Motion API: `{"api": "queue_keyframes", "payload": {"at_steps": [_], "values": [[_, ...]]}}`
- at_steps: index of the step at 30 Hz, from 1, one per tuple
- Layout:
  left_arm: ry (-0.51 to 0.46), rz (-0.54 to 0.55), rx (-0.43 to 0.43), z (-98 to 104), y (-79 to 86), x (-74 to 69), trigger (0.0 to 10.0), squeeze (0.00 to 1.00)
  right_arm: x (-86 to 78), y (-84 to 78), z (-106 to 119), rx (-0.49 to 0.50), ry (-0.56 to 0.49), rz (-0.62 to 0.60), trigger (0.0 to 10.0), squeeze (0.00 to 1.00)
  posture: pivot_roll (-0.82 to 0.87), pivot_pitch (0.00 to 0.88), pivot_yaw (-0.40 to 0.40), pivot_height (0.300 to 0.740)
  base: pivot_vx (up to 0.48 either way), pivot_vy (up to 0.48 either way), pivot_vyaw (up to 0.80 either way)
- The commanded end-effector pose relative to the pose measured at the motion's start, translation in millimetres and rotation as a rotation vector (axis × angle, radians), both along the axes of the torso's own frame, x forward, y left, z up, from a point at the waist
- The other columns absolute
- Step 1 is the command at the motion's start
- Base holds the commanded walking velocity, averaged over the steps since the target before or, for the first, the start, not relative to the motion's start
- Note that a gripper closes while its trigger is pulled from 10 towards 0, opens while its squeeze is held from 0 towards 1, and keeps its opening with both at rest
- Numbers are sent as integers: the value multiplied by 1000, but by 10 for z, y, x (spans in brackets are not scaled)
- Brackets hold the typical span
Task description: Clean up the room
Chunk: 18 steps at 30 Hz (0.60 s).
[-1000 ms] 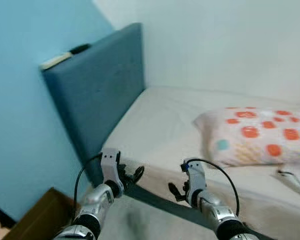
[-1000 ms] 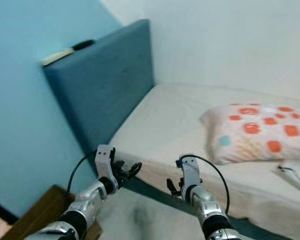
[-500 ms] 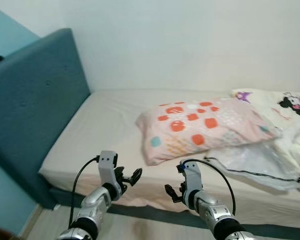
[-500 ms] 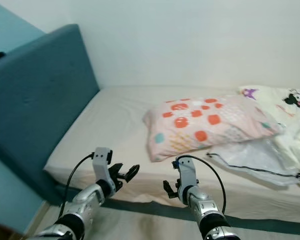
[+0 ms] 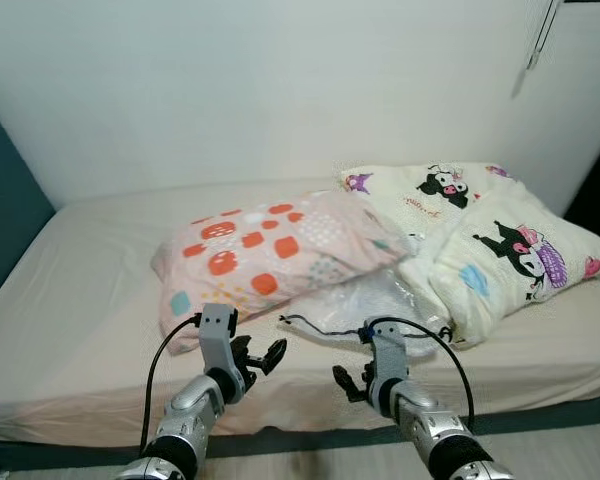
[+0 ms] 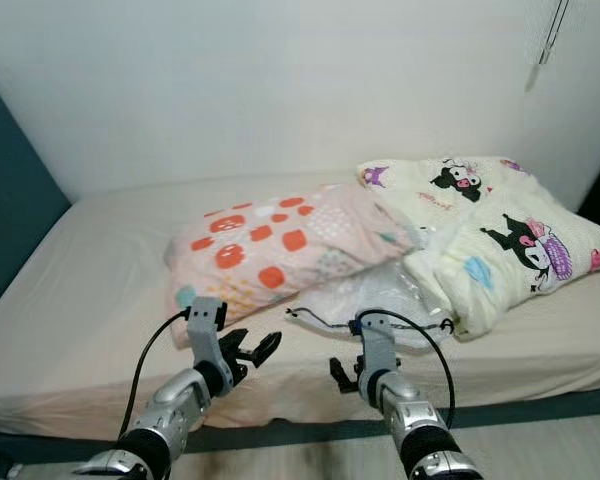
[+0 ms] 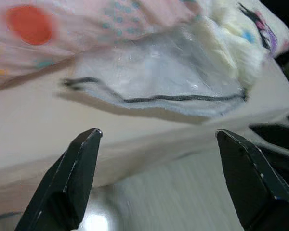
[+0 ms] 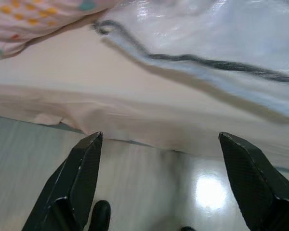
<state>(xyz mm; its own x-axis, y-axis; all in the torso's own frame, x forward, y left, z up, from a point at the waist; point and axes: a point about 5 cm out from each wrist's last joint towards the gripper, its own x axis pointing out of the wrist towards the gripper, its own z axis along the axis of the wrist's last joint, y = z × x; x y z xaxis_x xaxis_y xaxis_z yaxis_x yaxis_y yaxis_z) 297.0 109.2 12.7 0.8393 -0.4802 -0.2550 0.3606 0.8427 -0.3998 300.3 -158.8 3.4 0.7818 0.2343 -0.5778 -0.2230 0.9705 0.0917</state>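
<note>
- Both grippers hang in front of the bed point(image 5: 70, 300), clear of it: left gripper point(image 7: 156, 180) and right gripper point(image 8: 166, 180), fingers spread, holding nothing.
- On the mattress lie a spotted pillow point(image 5: 270, 250), a clear plastic bag point(image 5: 365, 305) and a cartoon-print blanket point(image 5: 500, 245).
- The wrist views add the shiny floor point(image 8: 149, 187) below the bed's edge.

Bed point(image 5: 80, 300) with pillows point(image 5: 270, 250), plastic bag point(image 5: 370, 305)

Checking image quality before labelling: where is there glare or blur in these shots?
Right wrist view: a bright glare spot on the glossy floor, edges soft. Left wrist view: the clear plastic bag with black trim is blurred and shiny. Eye views: evenly lit, fairly sharp.
</note>
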Motion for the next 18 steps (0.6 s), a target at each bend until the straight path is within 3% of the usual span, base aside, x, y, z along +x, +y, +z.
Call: {"api": "queue_keyframes", "payload": {"at_steps": [1, 10, 18], "values": [[-4, 11, 24, 15, 33, 24, 10000, 0, 10, 19, 11, 16, -13, -15, 10000, 0, -142, 25, 69, 740, 0, -480, 0], [-3, 29, 35, 15, 36, 31, 10000, 0, 22, 8, 39, 37, -43, -13, 10000, 0, -141, 26, 67, 740, 0, -480, 0], [-6, 68, 37, 37, 67, 62, 10000, 0, 14, 34, 53, 46, -73, 20, 10000, 0, -140, 27, 63, 740, 0, -291, 780]]}}
